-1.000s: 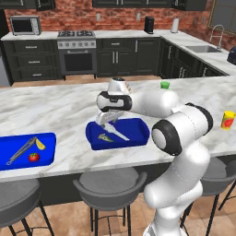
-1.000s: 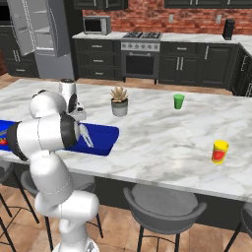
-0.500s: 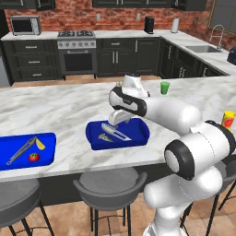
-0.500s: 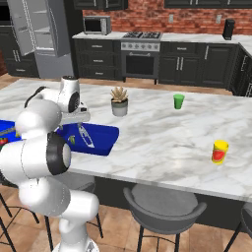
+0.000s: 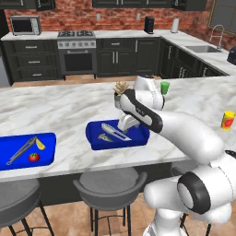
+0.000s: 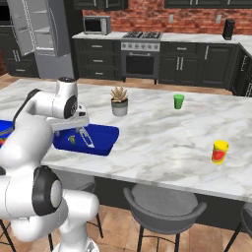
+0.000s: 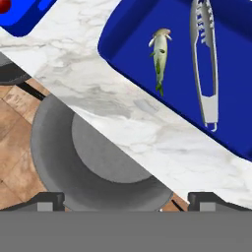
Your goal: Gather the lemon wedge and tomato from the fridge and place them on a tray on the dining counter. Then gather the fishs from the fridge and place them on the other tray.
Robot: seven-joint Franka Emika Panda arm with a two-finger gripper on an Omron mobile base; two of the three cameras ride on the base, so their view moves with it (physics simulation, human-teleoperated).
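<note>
Tool (image 5: 126, 123) jaws wide, empty, above second tray (image 5: 140, 137). One fish (image 7: 160, 58) lies beside tongs (image 7: 205, 64) there. Return to fridge for second fish; keep jaws wide.

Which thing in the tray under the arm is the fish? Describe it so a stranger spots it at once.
On the marble counter sit two blue trays; take the tray nearer the potted plant. Two things lie in it: the fish is the short olive-and-pale one with a forked tail, beside far longer silver tongs.
</note>
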